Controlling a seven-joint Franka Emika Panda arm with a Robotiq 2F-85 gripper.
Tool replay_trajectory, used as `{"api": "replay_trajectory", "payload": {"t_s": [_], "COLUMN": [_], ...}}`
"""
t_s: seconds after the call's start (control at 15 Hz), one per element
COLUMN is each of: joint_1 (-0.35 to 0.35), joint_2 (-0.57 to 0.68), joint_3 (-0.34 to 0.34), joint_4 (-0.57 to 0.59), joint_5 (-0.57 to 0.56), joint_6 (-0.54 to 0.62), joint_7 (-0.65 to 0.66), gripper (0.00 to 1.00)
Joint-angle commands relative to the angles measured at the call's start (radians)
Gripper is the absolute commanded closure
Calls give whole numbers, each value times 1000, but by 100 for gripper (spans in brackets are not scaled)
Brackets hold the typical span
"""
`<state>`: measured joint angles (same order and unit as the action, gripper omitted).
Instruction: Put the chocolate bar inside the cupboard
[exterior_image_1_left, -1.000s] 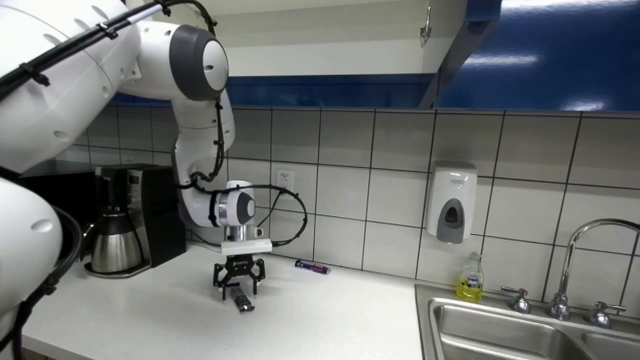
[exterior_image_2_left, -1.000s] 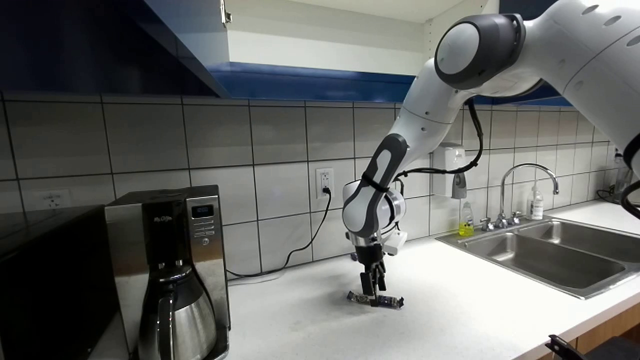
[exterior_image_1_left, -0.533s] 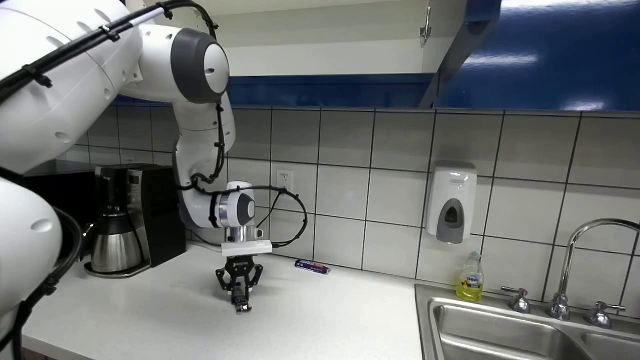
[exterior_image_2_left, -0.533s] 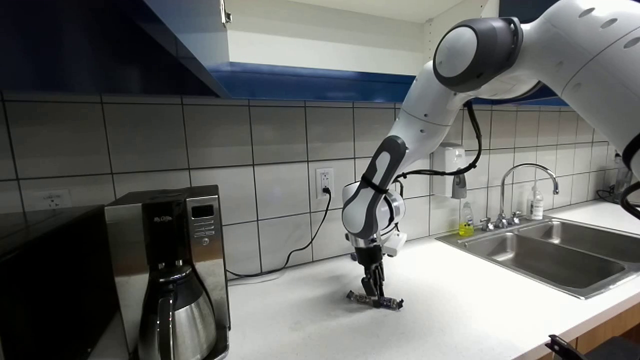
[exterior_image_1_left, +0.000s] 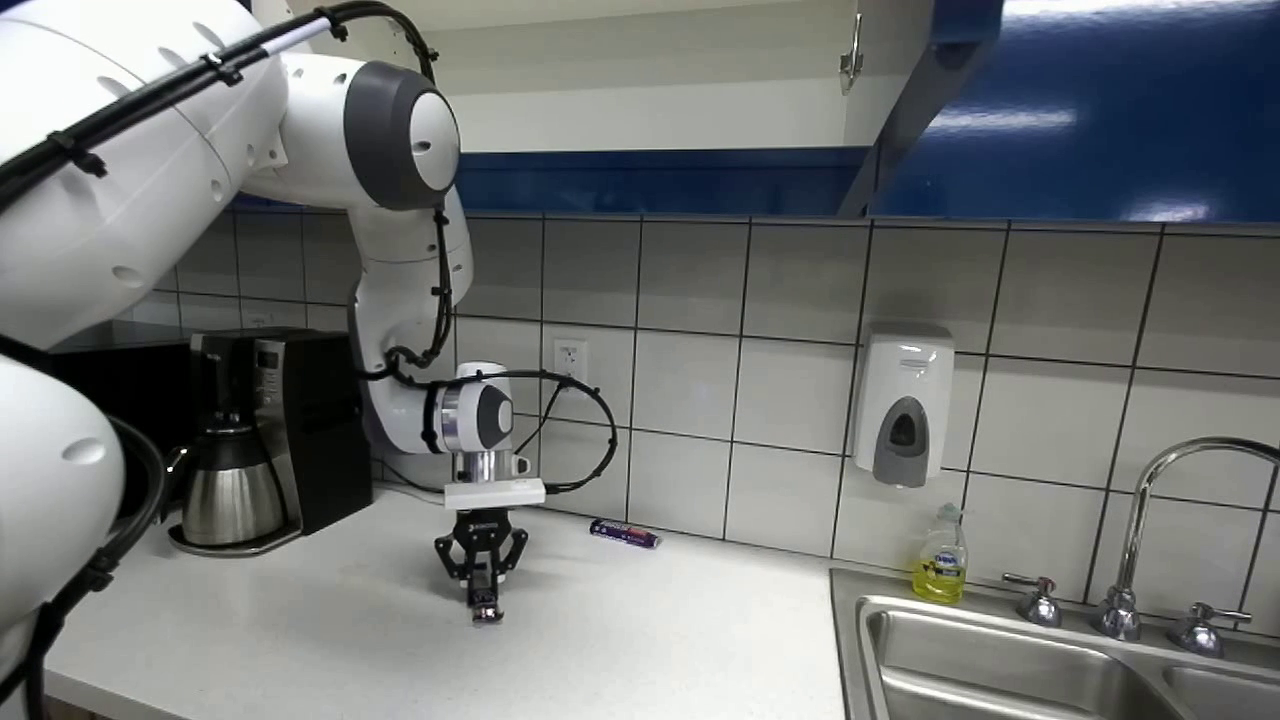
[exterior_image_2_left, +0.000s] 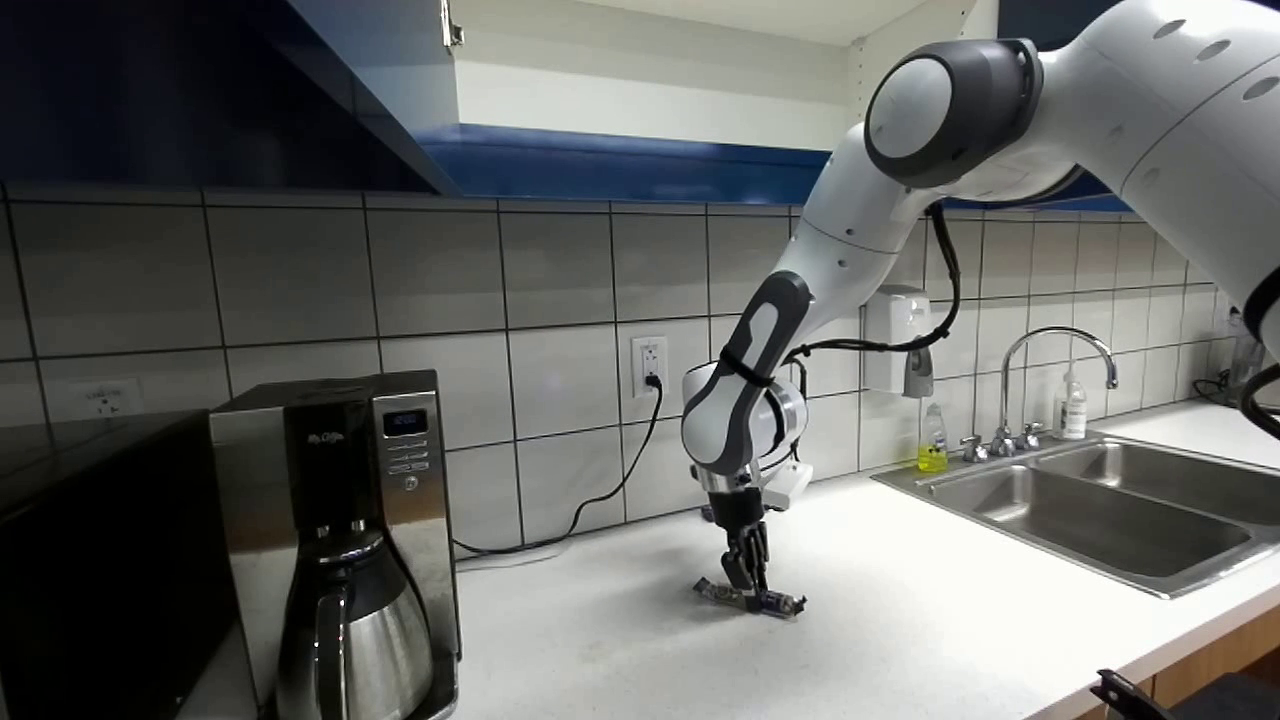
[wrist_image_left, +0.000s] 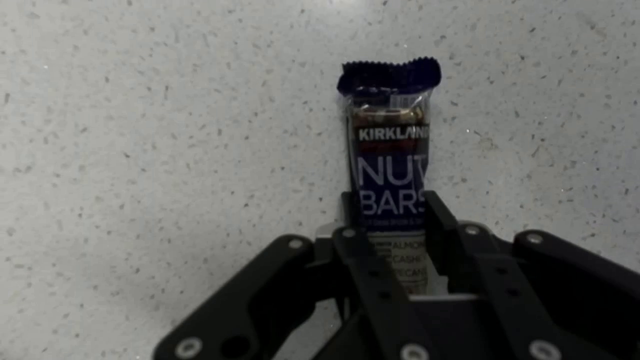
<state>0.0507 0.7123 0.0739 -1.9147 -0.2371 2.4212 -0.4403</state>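
End effector (wrist_image_left: 390, 210): points down, pinching the chocolate bar (wrist_image_left: 390, 150) across its narrow width, as that's the span that fits between the fingers (wrist_image_left: 436, 227).
Chocolate bar: directly below the end effector, gripped about mid-length, both ends sticking out. Probably held there for balance. Wrapper reads KIRKLAND NUT BARS; taking it as the task's bar.
Tabletop (exterior_image_1_left: 650, 640): just under the end effector. Bar looks to be lying on it, can't make out a gap. My read: grasp made, lift not yet done.
Purple tube (exterior_image_1_left: 625, 533): near the end effector, toward the tiled wall (exterior_image_1_left: 690, 380). Not the target; a straight lift should miss it.
Coffee maker (exterior_image_2_left: 335, 440): well apart from the end effector, off to one side.
Sink (exterior_image_1_left: 850, 640): well apart, opposite side.
Cupboard (exterior_image_2_left: 650, 100): high above the end effector, open, white interior showing, so no door work expected. Next needs height: clear the blue lower edge before going in. Slick wrapper could slip.
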Motion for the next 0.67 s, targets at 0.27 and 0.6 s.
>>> {"api": "replay_trajectory", "payload": {"t_s": [0.27, 0.6], "joint_1": [41, 59], "joint_2": [-93, -170], "joint_3": [-19, -22], "joint_4": [-28, -82], "joint_5": [-17, -5], "joint_6": [-30, -19], "joint_7": [151, 234], "gripper": [92, 92]}}
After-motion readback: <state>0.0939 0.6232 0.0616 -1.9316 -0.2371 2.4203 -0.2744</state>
